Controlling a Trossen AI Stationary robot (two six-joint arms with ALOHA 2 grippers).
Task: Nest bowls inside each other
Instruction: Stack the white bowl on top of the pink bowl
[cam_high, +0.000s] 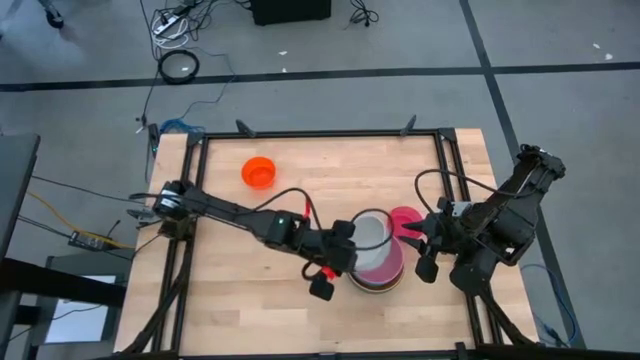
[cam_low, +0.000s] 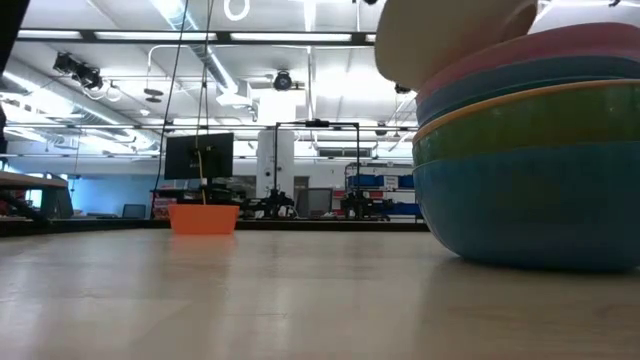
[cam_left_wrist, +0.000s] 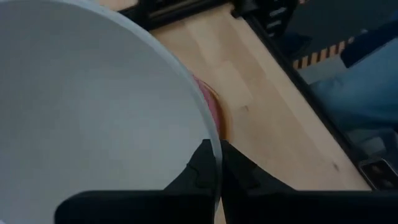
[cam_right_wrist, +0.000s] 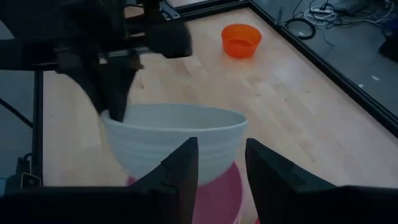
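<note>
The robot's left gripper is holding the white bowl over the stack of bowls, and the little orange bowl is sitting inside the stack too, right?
Not quite. The left gripper does pinch the white bowl by its rim over the stack, but the little orange bowl sits alone on the table, far from the stack. The high view shows it.

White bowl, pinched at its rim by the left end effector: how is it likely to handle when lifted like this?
The white bowl looks like smooth thin plastic, so probably light and stiff. Held at one rim point by the left end effector, it may tilt or slip. Above the stacked bowls, a drop would likely land softly.
</note>
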